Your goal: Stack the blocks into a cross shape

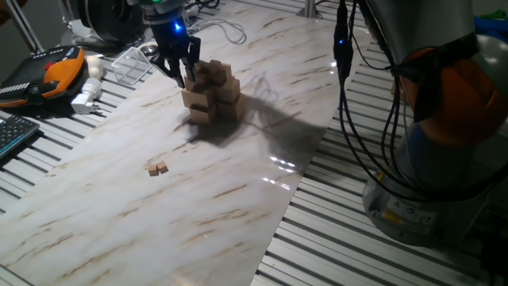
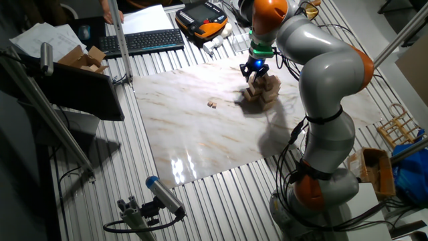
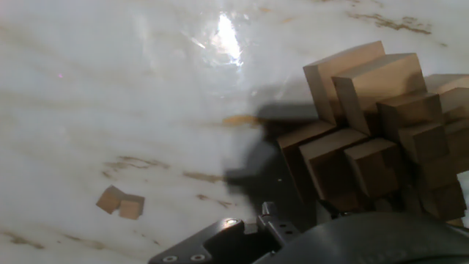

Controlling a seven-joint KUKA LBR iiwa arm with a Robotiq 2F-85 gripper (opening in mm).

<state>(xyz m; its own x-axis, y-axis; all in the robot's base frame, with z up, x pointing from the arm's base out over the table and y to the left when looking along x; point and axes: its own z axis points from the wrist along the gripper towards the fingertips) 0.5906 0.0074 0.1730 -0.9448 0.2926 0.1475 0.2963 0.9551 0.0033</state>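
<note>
The cross shape (image 1: 211,92), a tiered pile of light-tan wooden cubes, stands on the marbled desk (image 1: 198,206) toward its far side in one fixed view, and the pincer (image 1: 181,77) hangs right at the pile's upper left flank with its dark fingers pointing down; whether they are spread or pinching something I cannot tell. Two of the blocks (image 1: 158,168) lie side by side, touching, on the open desk well apart from the pile, and the hand view shows them (image 3: 121,202) at lower left with the pile (image 3: 381,139) at right
</note>
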